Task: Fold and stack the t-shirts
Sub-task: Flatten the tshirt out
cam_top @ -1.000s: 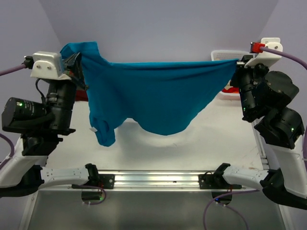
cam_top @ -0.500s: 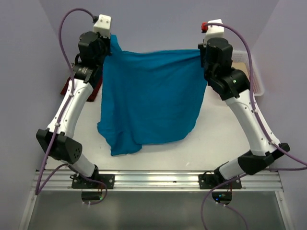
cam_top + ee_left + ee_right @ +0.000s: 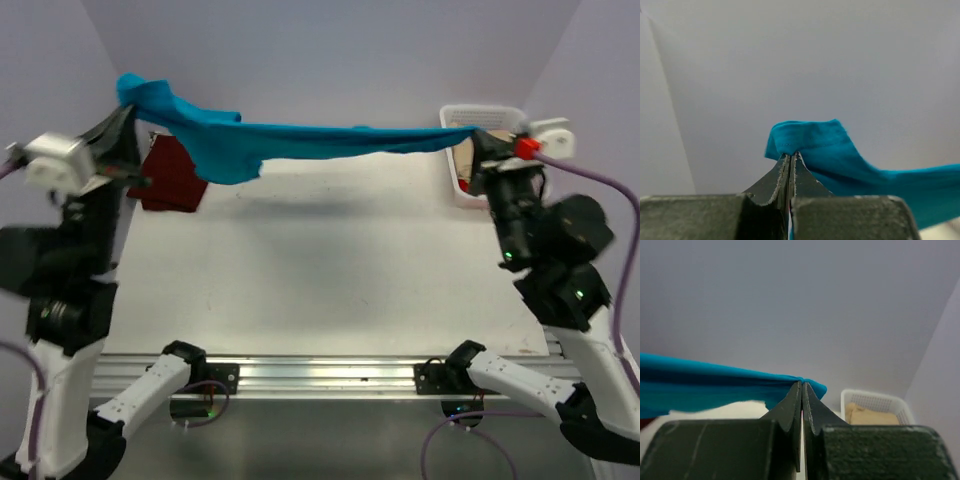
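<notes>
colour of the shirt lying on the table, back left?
The t-shirt is plain dark maroon; best seen in the top external view.

— What sort of place is shown?
— A robotics lab test cell is indicated. A bare white table (image 3: 330,260) is closed in on three sides by plain lavender walls (image 3: 330,50).
— By what else is that judged?
— A left arm (image 3: 70,300) and a right arm (image 3: 560,260) are bolted to an aluminium rail (image 3: 320,375) at the near edge. Purple cables (image 3: 598,177) are run to them, and a white plastic basket (image 3: 480,108) is set at the far right corner.
</notes>
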Tool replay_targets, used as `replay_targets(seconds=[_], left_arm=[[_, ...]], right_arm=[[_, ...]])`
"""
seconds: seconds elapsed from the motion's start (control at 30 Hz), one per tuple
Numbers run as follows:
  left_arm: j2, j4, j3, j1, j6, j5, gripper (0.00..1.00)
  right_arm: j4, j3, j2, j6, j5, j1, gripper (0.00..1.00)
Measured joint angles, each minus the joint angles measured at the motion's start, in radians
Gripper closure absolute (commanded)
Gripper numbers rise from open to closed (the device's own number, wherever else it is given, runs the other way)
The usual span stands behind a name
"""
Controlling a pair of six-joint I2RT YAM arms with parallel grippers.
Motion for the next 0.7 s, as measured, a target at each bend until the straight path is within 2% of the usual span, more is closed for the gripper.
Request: replay_targets(seconds=[0.07, 0.13, 0.27, 0.47, 0.7], left_arm=[[-0.107, 0.018, 0.038, -0.011, 0.002, 0.008, 1.0], [-0.148, 0.042, 0.093, -0.016, 0.0, 0.037, 1.0], [-0.126, 0.051, 0.132, -0.019, -0.001, 0.079, 1.0], [0.093, 0.057, 0.098, -0.018, 0.003, 0.024, 1.0], [0.435, 0.027, 0.095, -0.01, 0.005, -0.008, 1.0]], right_arm=[[0.059, -0.016, -0.093, -0.021, -0.01, 0.003, 1.0], [0.121, -0.011, -0.143, -0.038, -0.014, 0.006, 1.0], [0.187, 0.049, -0.103, -0.067, -0.004, 0.009, 1.0], [0.215, 0.103, 0.15, -0.104, 0.099, -0.002, 1.0], [0.068, 0.264, 0.541, -0.021, 0.084, -0.098, 1.0]])
